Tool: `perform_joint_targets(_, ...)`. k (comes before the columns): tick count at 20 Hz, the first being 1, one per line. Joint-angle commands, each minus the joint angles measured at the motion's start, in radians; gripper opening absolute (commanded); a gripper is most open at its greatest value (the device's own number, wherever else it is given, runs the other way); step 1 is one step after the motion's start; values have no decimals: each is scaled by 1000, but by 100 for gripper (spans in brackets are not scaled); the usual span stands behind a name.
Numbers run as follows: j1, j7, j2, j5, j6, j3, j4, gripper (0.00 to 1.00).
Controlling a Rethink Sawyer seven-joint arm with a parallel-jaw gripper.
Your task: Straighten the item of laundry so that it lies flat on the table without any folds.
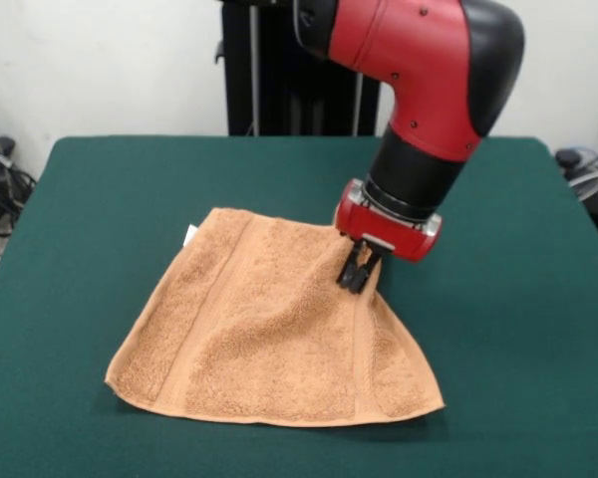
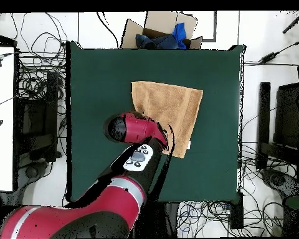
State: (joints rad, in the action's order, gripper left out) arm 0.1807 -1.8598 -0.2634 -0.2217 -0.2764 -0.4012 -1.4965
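The tan terry-cloth towel (image 1: pixel 269 329) lies on the dark green table (image 1: pixel 100 199), mostly spread out, with a woven band down each side and a small white tag (image 1: pixel 190 236) at its far left corner. In the front view my gripper (image 1: pixel 357 274) stands at the towel's far right corner, its black fingers shut on a pinch of the cloth, which rises in a tent up to them. In the overhead view the towel (image 2: pixel 174 106) shows above the red arm, which hides my gripper and that corner.
A cardboard box (image 2: pixel 161 31) with blue cloth stands just off the table's edge opposite the robot. Cables and black equipment lie around the table on the floor. The black pedestal (image 1: pixel 279 70) rises behind the table.
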Motion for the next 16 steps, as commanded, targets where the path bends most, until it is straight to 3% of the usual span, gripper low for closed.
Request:
perform_joint_targets(1, 15, -113, 1, 7, -127, 135, -12, 0)
perform_joint_targets(16, 52, -148, -2, -10, -169, 104, 27, 0)
